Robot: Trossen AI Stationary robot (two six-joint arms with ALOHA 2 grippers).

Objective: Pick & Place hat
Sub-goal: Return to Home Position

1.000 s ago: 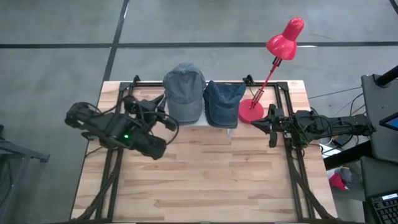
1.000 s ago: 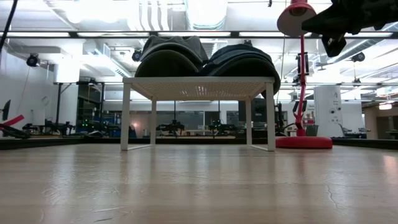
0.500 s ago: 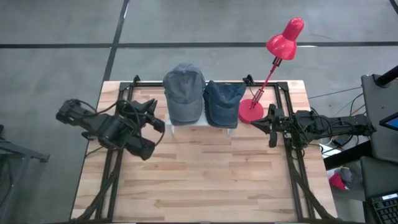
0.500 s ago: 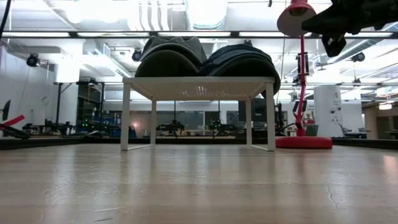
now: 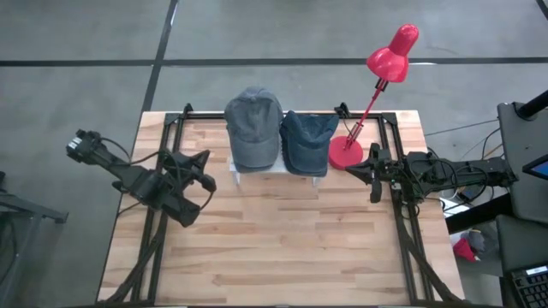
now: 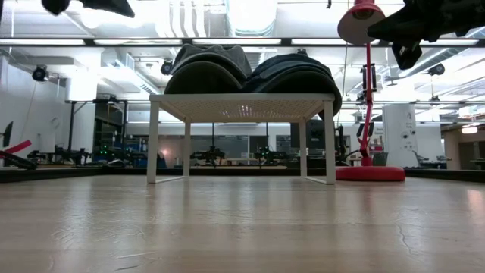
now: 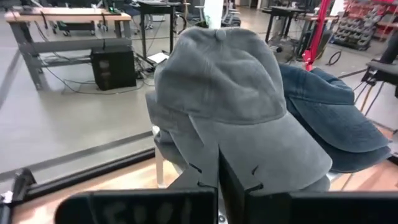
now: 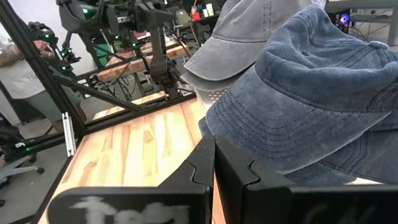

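**Pulled left gripper (image 5: 204, 164) back from shelf (image 6: 242, 102)**

Drew it farther off to the left of the shelf than half a second before, clear of the caps; closed its jaws on nothing; left right gripper (image 5: 370, 171) parked just right of the shelf, beside red lamp (image 5: 347, 152), jaws likewise closed and empty; found gray caps (image 5: 253, 128) stacked on the shelf's left half, touching blue caps (image 5: 306, 141) on its right half.

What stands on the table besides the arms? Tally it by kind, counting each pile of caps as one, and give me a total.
Cap piles: 2, the gray cap pile and the blue cap pile; caps per pile cannot be told
White shelf: 1
Red desk lamp: 1
Total: 4
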